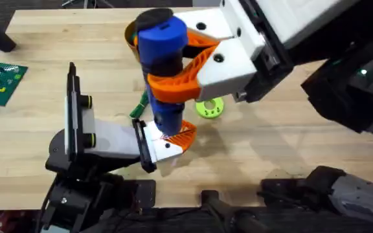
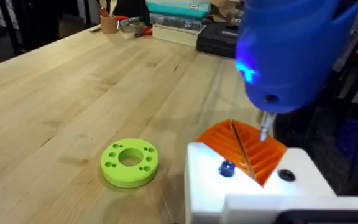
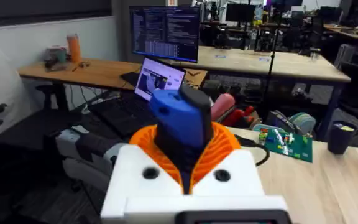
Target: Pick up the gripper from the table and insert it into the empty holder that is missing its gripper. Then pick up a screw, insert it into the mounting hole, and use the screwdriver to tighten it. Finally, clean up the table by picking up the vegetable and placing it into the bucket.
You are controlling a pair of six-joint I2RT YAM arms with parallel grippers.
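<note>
Blue cylindrical screwdriver (image 1: 162, 61) clamped in right gripper's (image 1: 180, 65) ribbed orange pads, left gripper's fingers empty, round lime disc (image 1: 209, 107).

At upper right, the blue screwdriver (image 2: 291, 53) points its metal tip down onto the orange ribbed gripper (image 2: 244, 149) on its white block, lower right. A lime-green disc (image 2: 130, 162) lies on the desk (image 2: 73, 93) at lower left.

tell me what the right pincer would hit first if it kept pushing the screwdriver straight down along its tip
Likely the gripper: the right pincer holds the screwdriver upright, and its metal tip hangs just over the orange ribbed finger seated on the white block of the holder. Whether the tip already touches is unclear.
</note>
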